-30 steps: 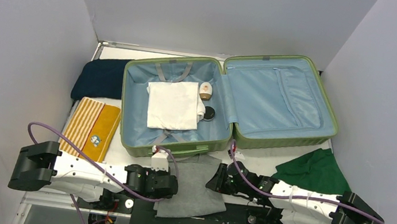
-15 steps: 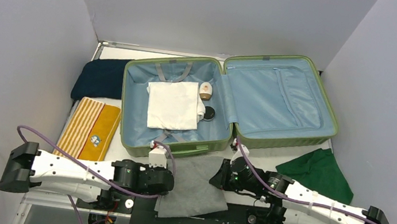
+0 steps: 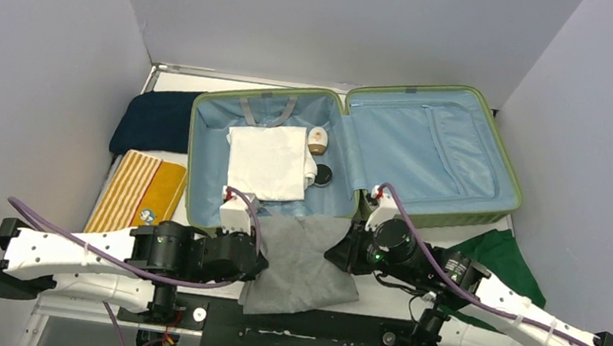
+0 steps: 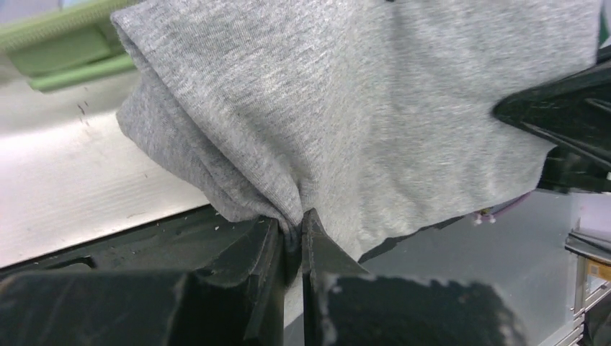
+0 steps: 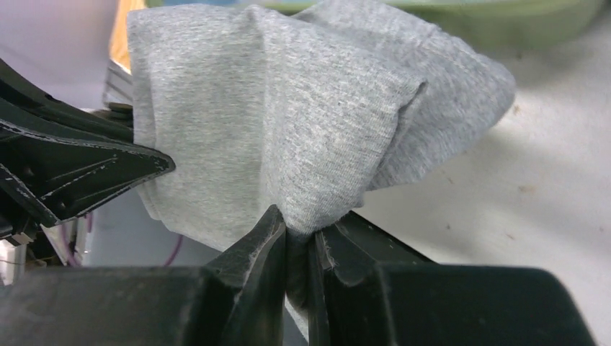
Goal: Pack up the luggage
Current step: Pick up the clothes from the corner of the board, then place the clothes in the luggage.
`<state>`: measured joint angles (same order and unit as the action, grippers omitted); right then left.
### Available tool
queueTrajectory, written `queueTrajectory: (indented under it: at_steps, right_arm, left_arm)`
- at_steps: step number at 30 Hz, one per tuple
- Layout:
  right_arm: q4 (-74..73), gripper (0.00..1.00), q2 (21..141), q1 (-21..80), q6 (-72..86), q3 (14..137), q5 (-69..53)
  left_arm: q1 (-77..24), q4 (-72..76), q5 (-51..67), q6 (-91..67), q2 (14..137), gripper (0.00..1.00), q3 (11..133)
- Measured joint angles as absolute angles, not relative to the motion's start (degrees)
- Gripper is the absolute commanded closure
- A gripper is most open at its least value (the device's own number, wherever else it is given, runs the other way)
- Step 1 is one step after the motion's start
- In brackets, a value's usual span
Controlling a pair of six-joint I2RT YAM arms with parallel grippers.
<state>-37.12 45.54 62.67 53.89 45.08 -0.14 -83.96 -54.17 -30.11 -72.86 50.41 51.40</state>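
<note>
From above, the luggage (image 3: 431, 154) lay open on the table, lid flat to the right, with a white cloth (image 3: 264, 160) and two small items in its left half. Just in front of it, the left gripper (image 3: 254, 260) and right gripper (image 3: 337, 253) faced each other across a grey cloth (image 3: 300, 262), one at each side edge. I judged that this kept the cloth spread, so it could pass over the near wall without bunching. Its far edge overlapped that wall. This view did not show the jaws.

The left wrist view did. The left gripper (image 4: 294, 216) was closed almost to nothing, pinching a gathered fold, with the cloth (image 4: 360, 108) hanging clear of the table. A strip of the luggage's green rim (image 4: 65, 50) showed beyond.

The right wrist view showed the right gripper (image 5: 299, 223) clamped just as tight on the opposite fold. The cloth sagged between the two grips, which the overhead view flattened.
</note>
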Motion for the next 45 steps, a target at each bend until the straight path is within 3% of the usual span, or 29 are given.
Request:
queueTrajectory:
  at_steps: [7, 10, 14, 19, 28, 36, 45]
  right_arm:
    - [-37.6, 1.0, 54.3, 62.5, 46.4, 63.4, 3.4]
    - [-38.2, 1.0, 57.2, 61.0, 43.7, 67.2, 3.4]
    - [-34.0, 1.0, 64.1, 49.2, 39.6, 72.7, -0.4]
    - [-29.0, 1.0, 72.4, 40.3, 37.0, 75.3, -5.8]
    - [-18.6, 1.0, 85.8, 37.2, 35.5, 76.2, -9.0]
    - [-13.2, 1.0, 98.1, 34.6, 34.2, 80.9, -9.9]
    - [-11.9, 1.0, 110.0, 32.9, 32.0, 88.4, -10.5]
  left_arm:
    - [-83.9, -61.6, -39.9, -65.1, 55.3, 1.0, 73.2]
    - [-82.9, -62.8, -43.1, -62.4, 56.3, 1.0, 76.3]
    - [-75.7, -61.6, -47.2, -54.9, 58.4, 1.0, 79.9]
    - [-60.2, -55.1, -44.0, -44.2, 62.0, 1.0, 80.6]
    - [-37.6, -42.6, -31.8, -32.4, 72.6, 1.0, 77.4]
    - [-28.3, -32.7, -24.8, -30.2, 80.2, 1.0, 73.6]
    - [-24.8, -25.4, -22.0, -30.5, 88.0, 1.0, 72.7]
